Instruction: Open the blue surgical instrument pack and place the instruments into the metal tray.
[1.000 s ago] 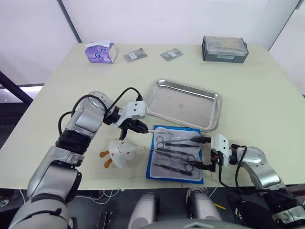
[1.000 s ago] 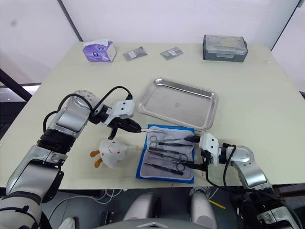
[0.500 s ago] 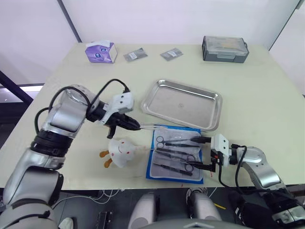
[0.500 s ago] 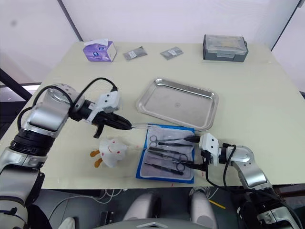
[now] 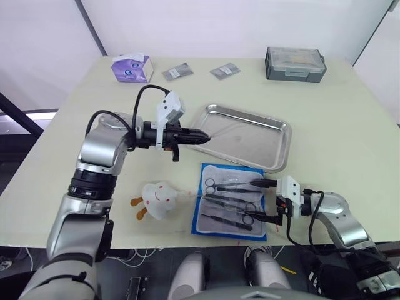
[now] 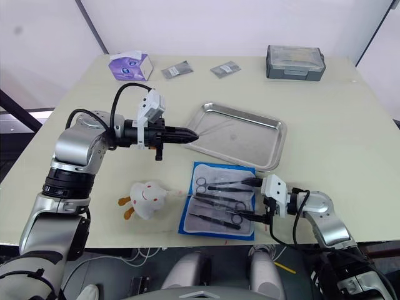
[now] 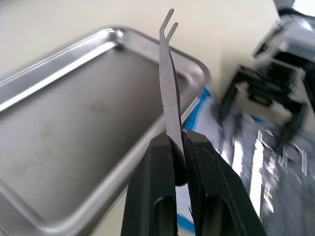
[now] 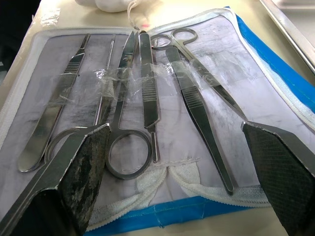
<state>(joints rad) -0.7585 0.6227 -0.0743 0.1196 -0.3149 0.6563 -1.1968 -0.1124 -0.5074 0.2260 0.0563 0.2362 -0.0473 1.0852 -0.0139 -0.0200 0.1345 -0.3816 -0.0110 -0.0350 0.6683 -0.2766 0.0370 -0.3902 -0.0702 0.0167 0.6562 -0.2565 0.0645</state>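
Lying open near the table's front edge: blue surgical instrument pack (image 5: 231, 200), with scissors and forceps (image 8: 147, 88) inside under clear film. Just behind, bare metal tray (image 5: 240, 136). Over its rim, left gripper (image 7: 177, 147) clamped on tweezers (image 7: 169, 88). Right gripper (image 8: 177, 162) spread wide at pack's edge, empty.

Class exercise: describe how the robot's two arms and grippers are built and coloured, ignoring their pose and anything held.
Both arms have silver-grey metallic shells with black joints. Loose black cables loop along each forearm to a white wrist housing. The left gripper and right gripper each have two black fingers; the right's pads are cross-hatched.
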